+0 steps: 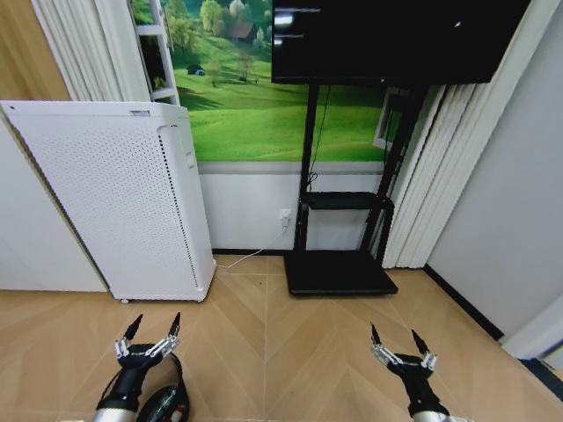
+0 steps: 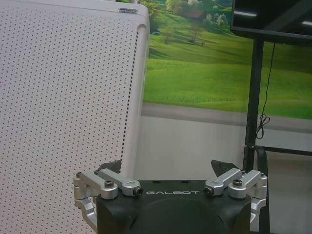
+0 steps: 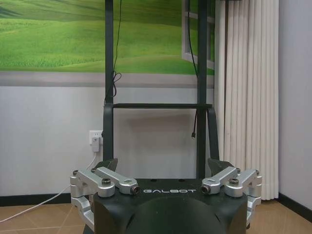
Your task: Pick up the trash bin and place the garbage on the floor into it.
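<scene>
Black bin rim (image 1: 167, 400) beneath left gripper (image 1: 151, 331); both grippers' jaws spread, right gripper (image 1: 393, 339) empty.

Down by the left gripper (image 1: 153, 334), a dark round object (image 1: 164, 403) sits half behind the arm and runs off the head view's lower edge; too little shows to name it. Up and to the right of the white perforated appliance (image 1: 123, 202), the screen (image 1: 396, 35) loses its top to the frame.
</scene>
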{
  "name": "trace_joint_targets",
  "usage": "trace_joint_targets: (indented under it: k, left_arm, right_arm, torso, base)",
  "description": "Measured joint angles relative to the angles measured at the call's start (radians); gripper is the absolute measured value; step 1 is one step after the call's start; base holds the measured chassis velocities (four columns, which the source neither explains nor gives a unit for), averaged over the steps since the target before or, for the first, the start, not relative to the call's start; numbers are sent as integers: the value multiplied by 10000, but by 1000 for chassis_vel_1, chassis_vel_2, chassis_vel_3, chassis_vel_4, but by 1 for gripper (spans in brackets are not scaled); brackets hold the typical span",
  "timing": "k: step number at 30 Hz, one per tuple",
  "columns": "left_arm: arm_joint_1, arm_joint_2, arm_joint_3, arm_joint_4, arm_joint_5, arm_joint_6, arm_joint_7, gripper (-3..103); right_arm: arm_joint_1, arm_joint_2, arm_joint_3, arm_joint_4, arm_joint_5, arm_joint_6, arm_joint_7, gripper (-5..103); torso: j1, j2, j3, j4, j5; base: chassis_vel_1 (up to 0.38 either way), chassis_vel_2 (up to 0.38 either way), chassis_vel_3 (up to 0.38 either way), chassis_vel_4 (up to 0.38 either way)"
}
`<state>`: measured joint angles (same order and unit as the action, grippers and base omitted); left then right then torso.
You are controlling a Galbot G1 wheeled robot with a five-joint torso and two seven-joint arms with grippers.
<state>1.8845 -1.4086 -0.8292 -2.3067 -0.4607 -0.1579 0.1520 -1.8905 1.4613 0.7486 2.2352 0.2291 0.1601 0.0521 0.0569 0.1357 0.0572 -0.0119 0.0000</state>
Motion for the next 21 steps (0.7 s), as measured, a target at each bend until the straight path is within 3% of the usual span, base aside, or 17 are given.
trace_joint_targets:
  k: [21]
  left_arm:
    - [2, 1, -4, -10, -5, 16, -1, 100]
  right_arm:
    - [3, -3, 1, -14, 0, 3, -6, 100]
  torso:
    - [173, 917, 745, 0, 0]
  base:
    - [0, 0, 0, 0]
